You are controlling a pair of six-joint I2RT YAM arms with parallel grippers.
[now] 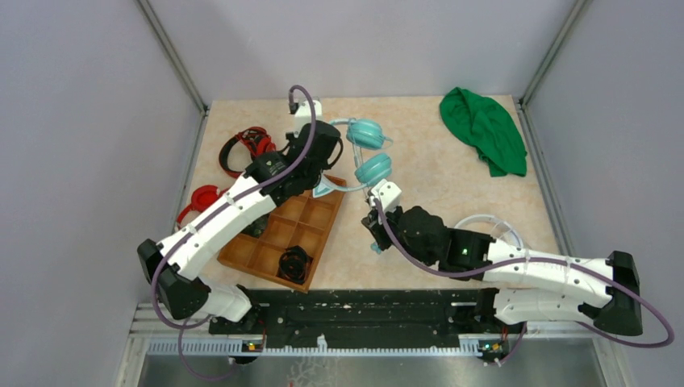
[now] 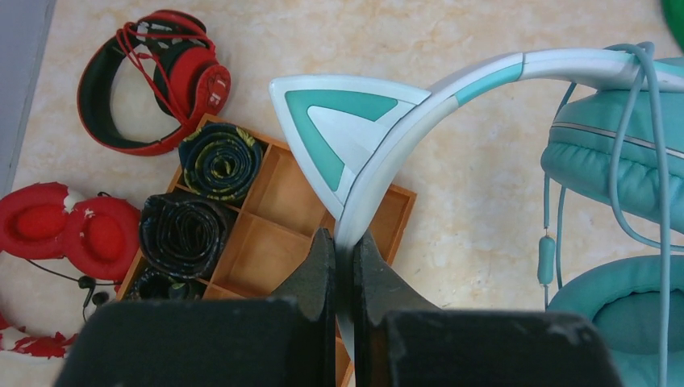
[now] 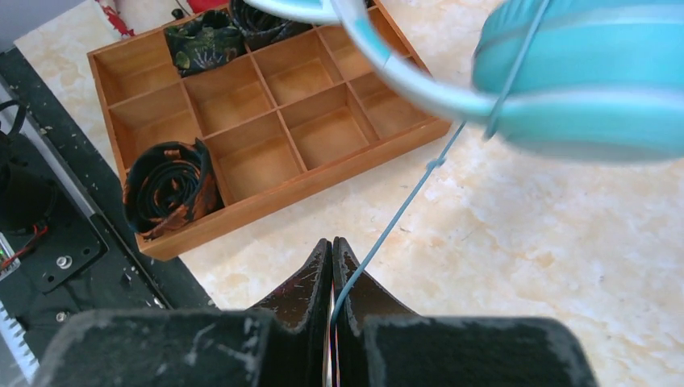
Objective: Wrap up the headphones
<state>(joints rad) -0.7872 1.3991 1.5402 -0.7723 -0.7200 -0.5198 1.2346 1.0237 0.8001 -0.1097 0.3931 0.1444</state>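
The teal headphones (image 1: 369, 151) hang lifted over the table's middle, just right of the wooden tray. My left gripper (image 2: 345, 242) is shut on their pale headband (image 2: 379, 169), just below a pointed cat ear (image 2: 339, 129); both ear cups (image 2: 609, 161) sit to the right in that view. In the top view the left gripper (image 1: 325, 184) is above the tray's far corner. My right gripper (image 3: 333, 246) is shut on the thin pale cable (image 3: 403, 214), which runs up to an ear cup (image 3: 581, 89). The right gripper (image 1: 373, 232) is below the cups, near the tray's right side.
A wooden compartment tray (image 1: 319, 222) holds rolled dark ties (image 2: 184, 230). Red headphones (image 1: 246, 145) and a second red pair (image 1: 202, 197) lie left of it. White headphones (image 1: 494, 223) lie under the right arm. A green cloth (image 1: 484, 129) sits at the back right.
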